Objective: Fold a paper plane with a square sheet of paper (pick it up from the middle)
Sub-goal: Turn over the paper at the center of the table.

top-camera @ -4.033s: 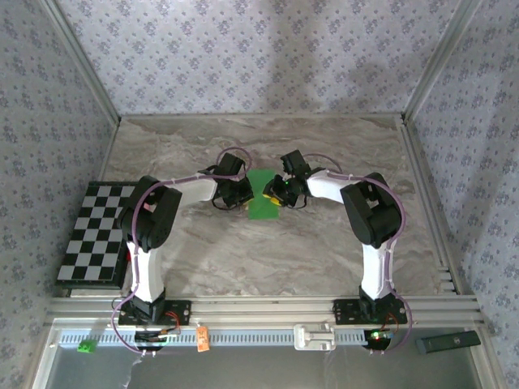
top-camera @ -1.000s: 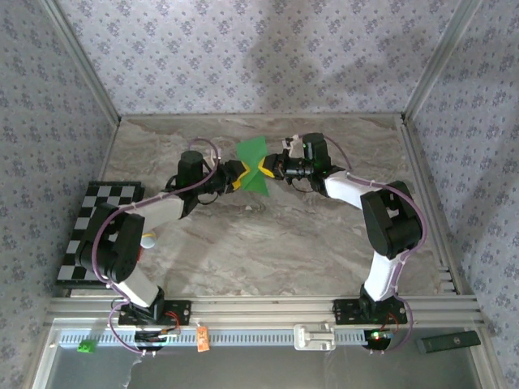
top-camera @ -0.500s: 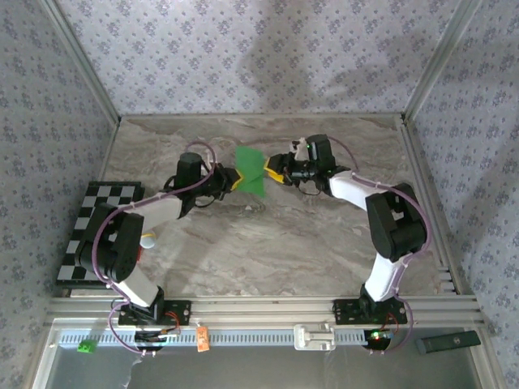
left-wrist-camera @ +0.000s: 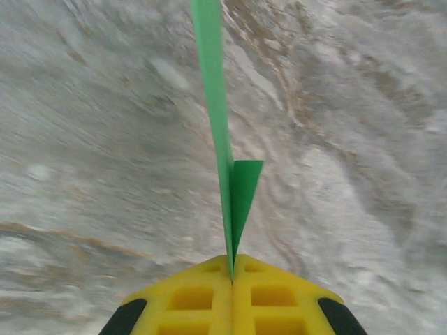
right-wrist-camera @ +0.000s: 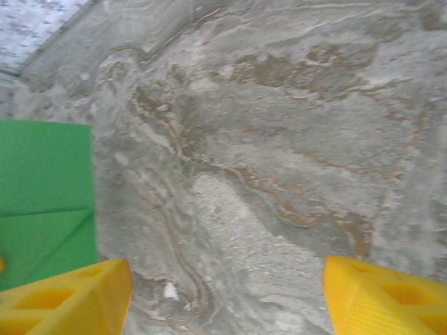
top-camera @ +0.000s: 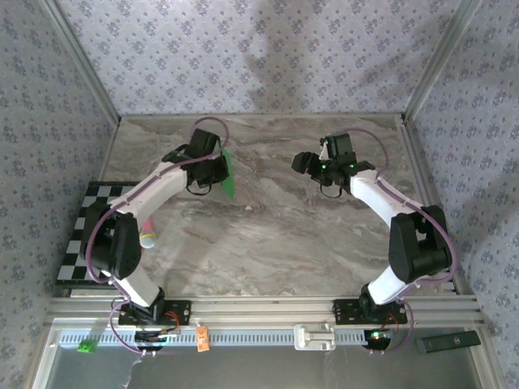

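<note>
— Square sheet of paper [top-camera: 228, 175]: location?
— Toward the back left of the table [top-camera: 268, 235], pinched in the left gripper [left-wrist-camera: 232, 271], whose yellow fingers are pressed together on it. It stands on edge, seemingly clear of the surface.
— Reason for that hold?
— Likely to keep the folded layers flat against each other. From the left wrist it reads as one thin blade with a small triangular flap beside it.
— Right gripper [top-camera: 303, 162]?
— Spread wide, nothing between the fingers, well apart from the paper on the right side. Probably placed there to leave the left arm room, ready for a fresh grip.
— Materials?
— Paper: thin, bright green, matte, sharp-creased, with a diagonal fold line showing. Fingers: yellow, blocky, with moulded square recesses. Table: grey-brown marble pattern, smooth. Checkered board [top-camera: 93, 235]: black and white, flat, at the left edge.
</note>
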Controlling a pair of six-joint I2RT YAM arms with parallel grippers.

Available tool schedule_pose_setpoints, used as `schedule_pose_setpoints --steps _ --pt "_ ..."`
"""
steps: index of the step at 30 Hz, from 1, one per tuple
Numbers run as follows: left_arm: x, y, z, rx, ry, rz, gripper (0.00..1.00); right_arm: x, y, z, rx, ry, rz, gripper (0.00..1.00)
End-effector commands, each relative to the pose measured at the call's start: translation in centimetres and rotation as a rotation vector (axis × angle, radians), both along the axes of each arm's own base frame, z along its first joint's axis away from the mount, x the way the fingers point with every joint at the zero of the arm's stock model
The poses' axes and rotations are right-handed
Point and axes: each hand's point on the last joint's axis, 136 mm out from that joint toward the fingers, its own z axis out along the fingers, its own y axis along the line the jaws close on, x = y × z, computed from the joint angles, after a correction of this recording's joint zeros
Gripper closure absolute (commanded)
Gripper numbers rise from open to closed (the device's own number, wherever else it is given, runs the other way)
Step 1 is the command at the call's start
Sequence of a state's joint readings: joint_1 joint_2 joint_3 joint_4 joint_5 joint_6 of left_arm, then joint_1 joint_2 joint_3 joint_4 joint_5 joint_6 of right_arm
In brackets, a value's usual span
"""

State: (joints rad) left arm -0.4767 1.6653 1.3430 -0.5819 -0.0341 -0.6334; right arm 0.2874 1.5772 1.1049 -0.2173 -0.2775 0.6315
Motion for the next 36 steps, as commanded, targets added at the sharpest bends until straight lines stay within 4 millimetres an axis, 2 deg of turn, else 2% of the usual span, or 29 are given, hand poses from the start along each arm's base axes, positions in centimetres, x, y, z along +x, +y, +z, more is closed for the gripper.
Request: schedule_pose_setpoints --steps 1,5,10,14,18,23,26,30,32,34,36 --pt "-1.7 5.1 -1.0 0.506 0.073 -0.046 0.96 0.0 -1.9 0.9 -0.103 -0.035 -0.038 0.25" --pt "-0.9 5.0 -0.9 0.696 0.069 -0.065 0.96 -0.2 -3.0 0.3 -0.116 -0.015 -0.082 0.24" --pt "-0.4 2.9 -2.5 0.747 0.077 -0.086 0.95 -0.6 -4.2 -0.8 -0.110 0.025 -0.124 0.25" --pt "-0.7 -0.4 -5.3 0.665 0.120 -0.112 0.94 -0.8 -4.9 -1.2 -0.093 0.046 -0.160 0.26" --pt "-1.2 -2.8 -7.5 0.616 0.166 -0.138 0.89 -0.9 -5.4 -1.6 -0.089 0.059 -0.179 0.26" --pt "-2.0 -6.8 -9.6 0.335 0.259 -0.189 0.76 -0.9 -5.8 -1.9 -0.090 0.069 -0.194 0.26" --pt "-2.2 -7.8 -10.4 0.185 0.314 -0.176 0.70 -0.9 -5.7 -1.9 -0.083 0.070 -0.194 0.26" --pt "-1.7 -8.8 -9.1 -0.038 0.329 -0.163 0.59 -0.9 -5.3 -2.2 -0.075 0.077 -0.180 0.26" --pt "-1.1 -9.5 -7.1 -0.168 0.302 -0.165 0.53 -1.0 -4.6 -2.5 -0.067 0.087 -0.157 0.26" --pt "-0.6 -9.3 -5.5 -0.247 0.278 -0.155 0.49 -1.0 -3.4 -2.9 -0.055 0.097 -0.118 0.27" --pt "-0.2 -8.3 -3.8 -0.292 0.246 -0.128 0.44 -1.0 -1.4 -3.1 -0.041 0.101 -0.059 0.28"
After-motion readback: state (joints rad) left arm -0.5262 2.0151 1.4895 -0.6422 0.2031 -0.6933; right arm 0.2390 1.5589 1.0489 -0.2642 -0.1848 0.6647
